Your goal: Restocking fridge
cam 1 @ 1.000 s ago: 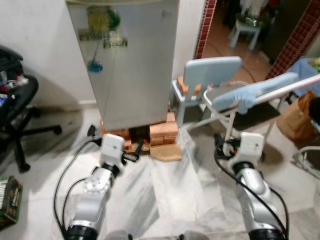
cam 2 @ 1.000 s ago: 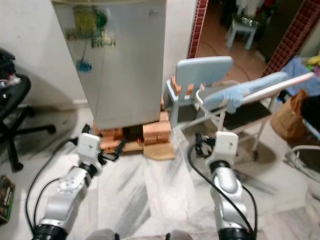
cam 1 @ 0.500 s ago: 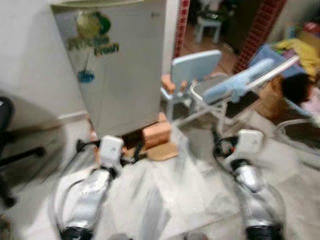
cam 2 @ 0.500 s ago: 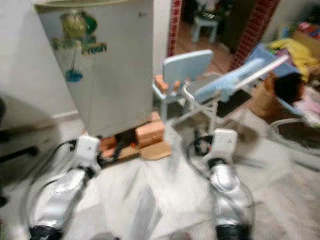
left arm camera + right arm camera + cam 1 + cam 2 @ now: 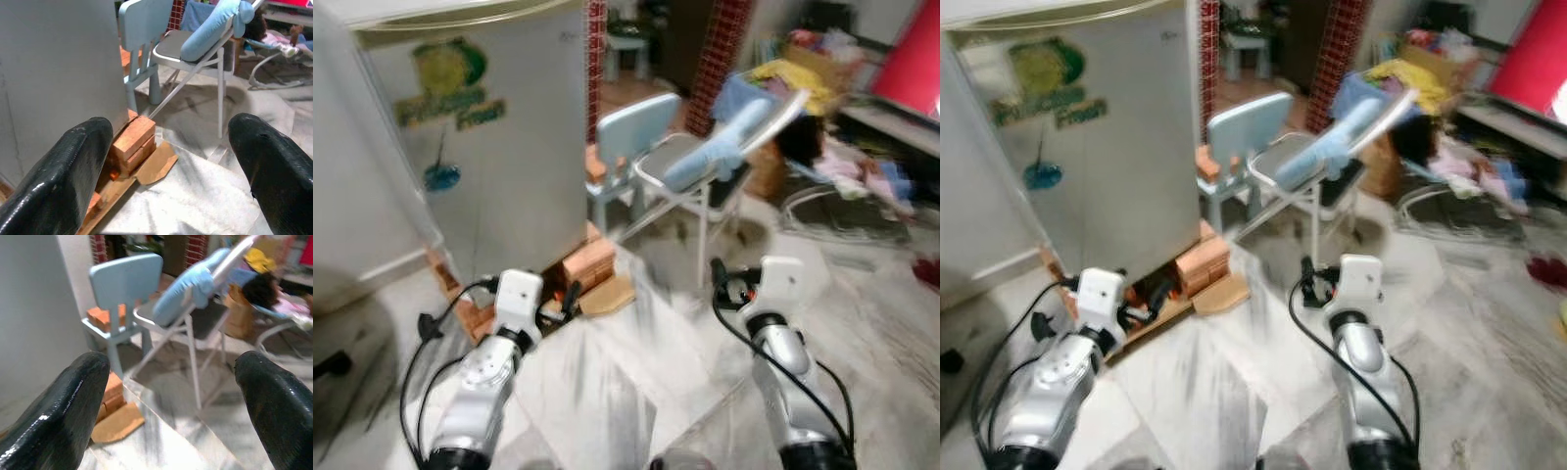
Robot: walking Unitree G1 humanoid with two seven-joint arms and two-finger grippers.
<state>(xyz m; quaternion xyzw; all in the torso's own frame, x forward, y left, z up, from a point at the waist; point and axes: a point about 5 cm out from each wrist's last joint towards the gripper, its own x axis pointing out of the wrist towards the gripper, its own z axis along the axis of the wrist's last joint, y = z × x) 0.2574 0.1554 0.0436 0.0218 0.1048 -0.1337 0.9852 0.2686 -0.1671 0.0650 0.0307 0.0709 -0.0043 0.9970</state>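
The silver fridge (image 5: pixel 480 147) stands at the left with its door closed and green and blue stickers on the front. It rests on a stack of orange bricks (image 5: pixel 587 264). Both arms are held low in front of me above the marble floor. My left gripper (image 5: pixel 171 125) is open with nothing between its fingers; it points at the fridge's lower corner and the bricks (image 5: pixel 132 142). My right gripper (image 5: pixel 172 360) is also open and empty, and faces the chairs beside the fridge.
A small light-blue chair (image 5: pixel 631 132) with a brick (image 5: pixel 102 316) on its seat stands right of the fridge. A folding chair (image 5: pixel 705 162) bears a blue cushion (image 5: pixel 190 289). Cardboard (image 5: pixel 607 294) lies by the bricks. Piled clothes (image 5: pixel 842 166) crowd the right.
The whole picture has shifted as the camera swung right: the black office chair has left the view and the cluttered right side has come in. Both arms keep their posture.
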